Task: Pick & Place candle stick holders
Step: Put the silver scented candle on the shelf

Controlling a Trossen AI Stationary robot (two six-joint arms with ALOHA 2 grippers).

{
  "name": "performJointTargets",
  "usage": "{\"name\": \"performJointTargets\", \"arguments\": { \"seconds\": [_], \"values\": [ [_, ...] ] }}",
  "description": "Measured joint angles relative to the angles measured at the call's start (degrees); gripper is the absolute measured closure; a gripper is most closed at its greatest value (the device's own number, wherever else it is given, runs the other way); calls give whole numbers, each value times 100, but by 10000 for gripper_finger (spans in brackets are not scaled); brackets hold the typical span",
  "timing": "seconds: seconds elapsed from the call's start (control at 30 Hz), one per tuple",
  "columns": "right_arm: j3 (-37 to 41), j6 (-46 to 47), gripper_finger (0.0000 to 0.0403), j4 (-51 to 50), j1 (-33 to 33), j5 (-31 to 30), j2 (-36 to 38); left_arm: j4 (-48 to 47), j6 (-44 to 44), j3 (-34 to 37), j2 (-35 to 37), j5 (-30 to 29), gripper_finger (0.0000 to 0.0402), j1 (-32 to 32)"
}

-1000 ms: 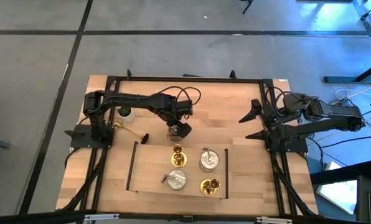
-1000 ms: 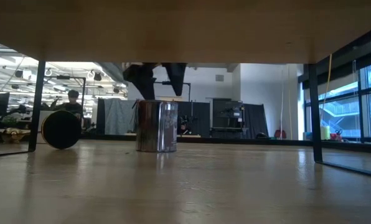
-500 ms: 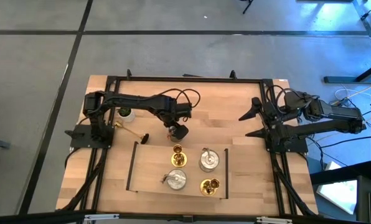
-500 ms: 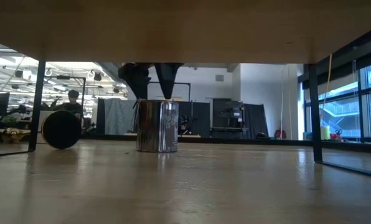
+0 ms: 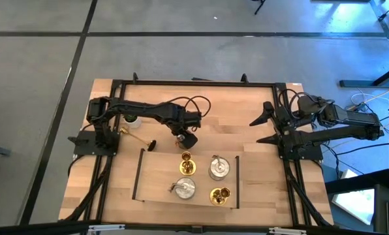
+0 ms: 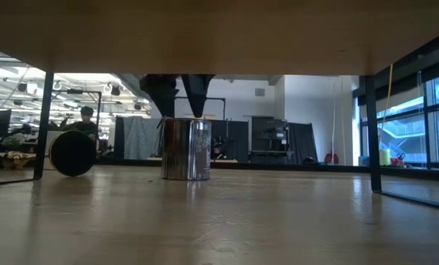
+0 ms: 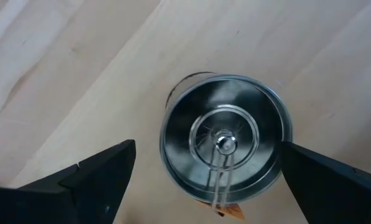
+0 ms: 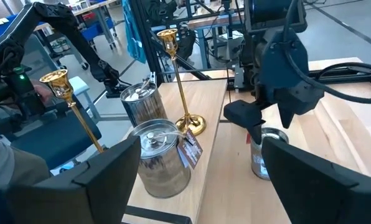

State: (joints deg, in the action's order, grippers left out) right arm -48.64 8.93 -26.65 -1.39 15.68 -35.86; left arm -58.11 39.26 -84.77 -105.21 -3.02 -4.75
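Candle stick holders stand on a wooden desk (image 5: 247, 130) framed by black rails. Four of them are grouped on a board with dark side strips near the front edge: two silver-grey cans (image 5: 218, 168) (image 5: 184, 188) and two gold brass holders (image 5: 187, 164) (image 5: 220, 194). A fifth, silver-grey holder (image 6: 185, 149) stands upright on bare wood behind that group; from above it is almost wholly hidden under the left gripper (image 5: 186, 139), and only the left wrist view shows its round open top and inner ring. A gold holder (image 5: 137, 138) lies on its side near the left arm's base, its dark round foot toward the middle of the desk. Beside that base sits a small pale object (image 5: 132, 119), too small to identify.

Left gripper hangs directly over the fifth can, fingers spread to either side of its rim and clear of it. Right gripper (image 5: 267, 126) waits at the right side of the desk, fingers spread and holding nothing.

Open wood lies between the two grippers and along the back rail. In the low view a wooden edge cuts off the top, so only the fingertips (image 6: 198, 92) of the left gripper show above the can.
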Motion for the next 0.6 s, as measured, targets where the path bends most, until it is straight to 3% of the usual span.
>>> {"name": "performJointTargets", "arguments": {
  "seconds": [0.6],
  "values": [
    [-2, 5, 65, 131, 0, -2, -120, 55, 105, -4, -136, -155, 13, 216]
  ]
}}
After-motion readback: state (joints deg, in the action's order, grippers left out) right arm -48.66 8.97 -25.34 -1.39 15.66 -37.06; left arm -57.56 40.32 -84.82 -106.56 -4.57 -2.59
